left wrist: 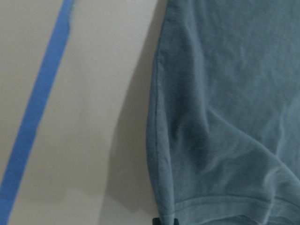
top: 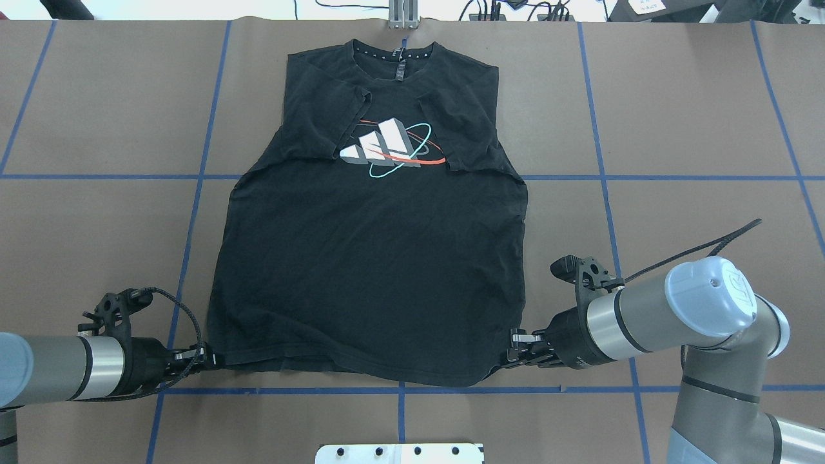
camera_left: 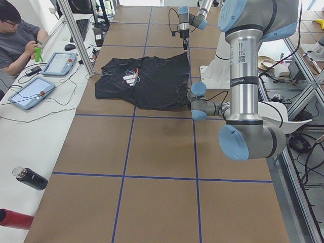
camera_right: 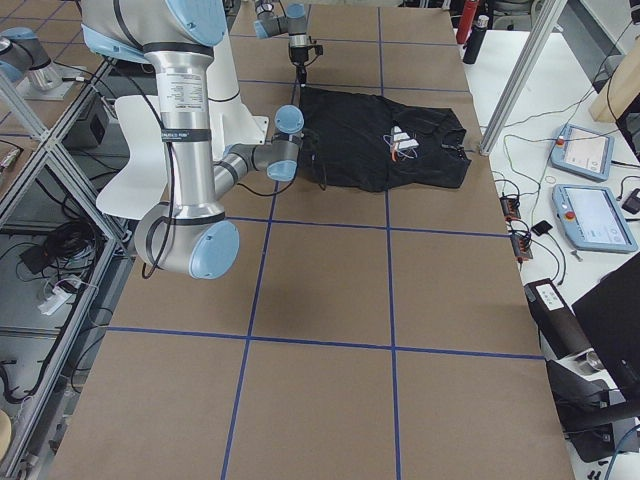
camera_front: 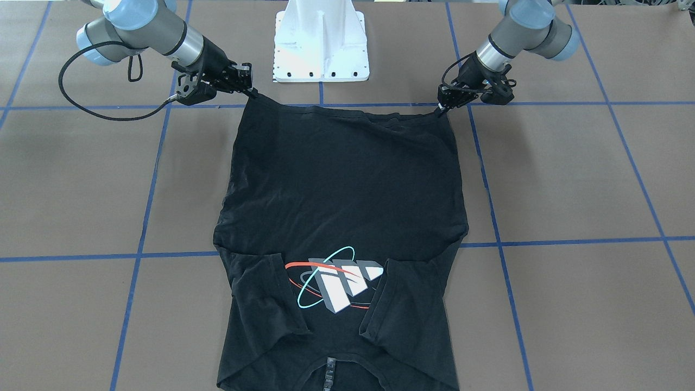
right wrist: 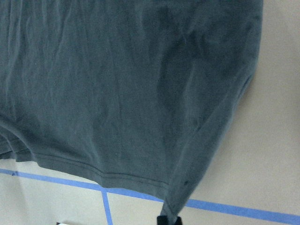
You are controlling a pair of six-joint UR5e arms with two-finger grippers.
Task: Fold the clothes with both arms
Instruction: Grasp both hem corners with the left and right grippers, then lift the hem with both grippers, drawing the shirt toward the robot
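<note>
The table (top: 677,129) carries the T-shirt (top: 367,258), spread flat and front up at its centre, with the collar at the far side from the robot and the hem nearest the base. The left arm (top: 58,377) and right arm (top: 651,316) reach in low, one at each end of the hem. The sleeves (top: 322,109) lie folded inward over the chest, flanking the print (top: 387,149); that step reads as complete. The left gripper (top: 200,357) is closed on its hem corner and the right gripper (top: 515,345) on the opposite one, cloth drawn to a point at each. Remaining, by judgement: carry the hem toward the collar, as the body is not yet folded lengthwise
</note>
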